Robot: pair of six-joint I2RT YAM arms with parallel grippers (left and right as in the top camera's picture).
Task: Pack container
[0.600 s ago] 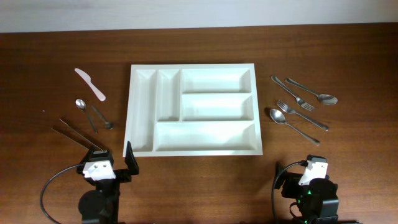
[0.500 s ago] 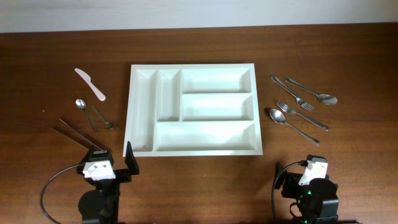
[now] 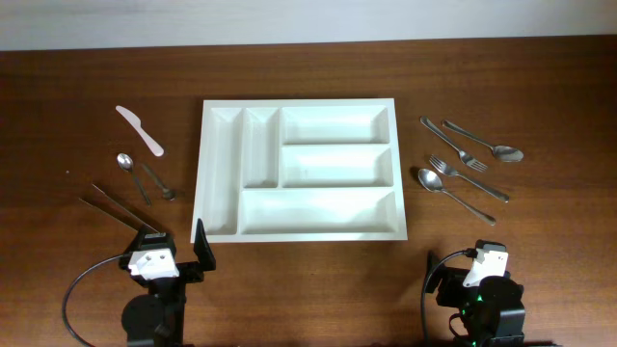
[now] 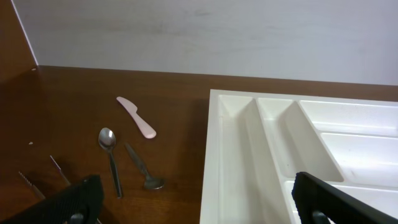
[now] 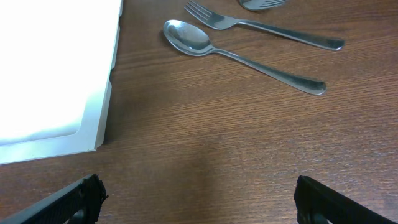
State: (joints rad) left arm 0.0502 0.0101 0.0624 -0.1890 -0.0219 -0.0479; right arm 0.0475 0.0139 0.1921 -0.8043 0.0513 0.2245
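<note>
The white cutlery tray [image 3: 299,171] lies in the middle of the table with all five compartments empty; its left part shows in the left wrist view [image 4: 298,155] and its corner in the right wrist view [image 5: 56,74]. My left gripper [image 3: 178,253] is open and empty at the front left, near the tray's front left corner [image 4: 199,205]. My right gripper [image 3: 463,280] is open and empty at the front right, above bare wood [image 5: 199,199].
Left of the tray lie a pink knife [image 3: 141,130], two small spoons [image 3: 127,169] and metal tongs [image 3: 120,212]. Right of it lie two forks [image 3: 458,166], a large spoon [image 3: 439,188] and another spoon [image 3: 487,145].
</note>
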